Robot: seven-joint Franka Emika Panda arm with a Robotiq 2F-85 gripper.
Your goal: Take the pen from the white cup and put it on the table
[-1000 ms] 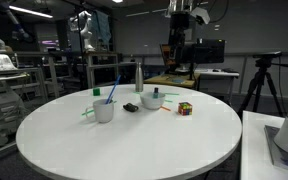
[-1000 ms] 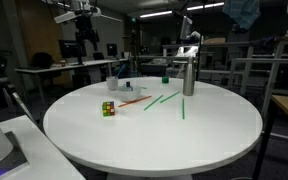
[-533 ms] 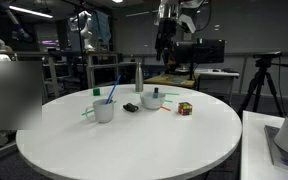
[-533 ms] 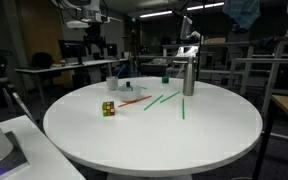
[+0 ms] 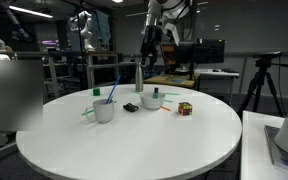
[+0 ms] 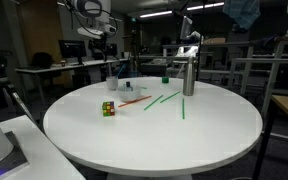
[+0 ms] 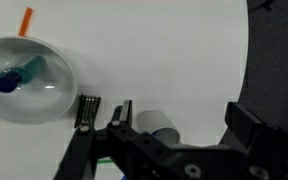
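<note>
The white cup stands on the near left of the round white table, with a light-blue stick leaning out of it. I cannot make out the black pen in any view. My gripper hangs high above the table, near the cup. It also shows in an exterior view. In the wrist view the gripper is open and empty, with a pale cylinder between its fingers far below.
A squatter white cup holds teal things. A small black object lies beside it. There are also a Rubik's cube, green sticks, an orange stick and the bottle.
The arm has swung across above the table and come a little lower, now near the cup. Nothing on the table has moved.
</note>
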